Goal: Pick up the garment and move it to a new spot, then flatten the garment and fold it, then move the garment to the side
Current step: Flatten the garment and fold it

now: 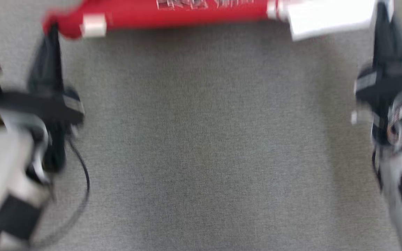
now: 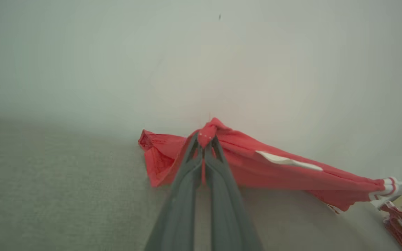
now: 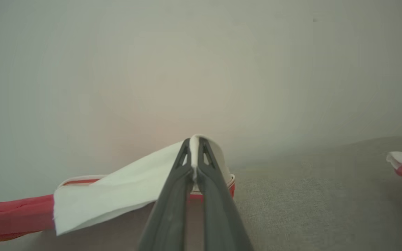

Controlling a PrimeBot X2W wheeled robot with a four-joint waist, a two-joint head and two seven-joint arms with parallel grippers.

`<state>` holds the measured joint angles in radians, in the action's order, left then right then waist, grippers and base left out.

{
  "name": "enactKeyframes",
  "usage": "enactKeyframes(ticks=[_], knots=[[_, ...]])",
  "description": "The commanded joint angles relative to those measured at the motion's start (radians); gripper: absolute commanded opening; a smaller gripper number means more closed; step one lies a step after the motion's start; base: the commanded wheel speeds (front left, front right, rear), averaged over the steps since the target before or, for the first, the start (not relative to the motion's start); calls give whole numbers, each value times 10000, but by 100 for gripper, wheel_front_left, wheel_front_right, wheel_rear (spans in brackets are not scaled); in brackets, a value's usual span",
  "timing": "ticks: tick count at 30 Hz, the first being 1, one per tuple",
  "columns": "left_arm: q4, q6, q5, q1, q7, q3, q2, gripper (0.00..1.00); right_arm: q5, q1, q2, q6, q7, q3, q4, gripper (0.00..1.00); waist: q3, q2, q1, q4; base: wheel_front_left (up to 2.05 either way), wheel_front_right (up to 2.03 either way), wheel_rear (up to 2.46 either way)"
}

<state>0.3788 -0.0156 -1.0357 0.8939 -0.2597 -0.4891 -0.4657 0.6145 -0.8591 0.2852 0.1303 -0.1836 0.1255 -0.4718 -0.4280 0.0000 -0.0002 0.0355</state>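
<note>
Indoor, exact type unclear, could be lab or home. Only cues: flat grey woven-fabric surface (image 1: 201, 146) running up to a plain off-white wall (image 2: 117, 52).

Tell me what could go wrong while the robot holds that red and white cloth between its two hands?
1. The left gripper pinches only a small bunch of the red and white cloth garment at its very tip, so it might slip out.
2. The right gripper grips just the edge of the white part, which could pull free.
3. The garment is bunched like a rope, so it may land creased on the grey woven surface.
</note>
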Motion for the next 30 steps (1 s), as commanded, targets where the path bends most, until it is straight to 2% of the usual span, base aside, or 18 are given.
enactKeyframes(ticks=[1,3,4,6,8,11,19,30], knots=[[-518,-196,-12,-801,-63,159,-81,0,-28,792,-53,7,206,-211,559,0,493,0,2,26,0,0,0],[-1254,-497,15,-1963,-57,411,-35,0,-128,2071,-258,5,529,-617,1437,0,696,0,2,44,0,0,0],[-1873,-736,125,-3078,-52,552,36,0,-236,3291,-498,5,955,-1005,2327,0,884,0,2,32,0,0,0],[-2325,-927,170,-4059,-54,734,124,0,-380,4397,-808,5,1379,-1377,3154,0,1045,0,2,27,0,0,0],[-2665,-1064,235,-5374,-55,1011,351,0,-439,5927,-1392,5,1931,-1947,4149,0,1313,0,2,7,0,0,0],[-2814,-1069,305,-6383,-56,1075,565,0,-648,7200,-1749,5,2355,-2337,4924,0,1528,0,2,2,0,0,0],[-2816,-1081,666,-8152,-57,1524,1035,0,-776,9708,-2273,5,2980,-2892,5866,0,1952,0,2,-13,0,0,0],[-2833,-1017,922,-9608,-58,1981,1517,0,-700,11779,-2342,4,3346,-2698,6089,0,2251,0,2,146,0,0,0]])
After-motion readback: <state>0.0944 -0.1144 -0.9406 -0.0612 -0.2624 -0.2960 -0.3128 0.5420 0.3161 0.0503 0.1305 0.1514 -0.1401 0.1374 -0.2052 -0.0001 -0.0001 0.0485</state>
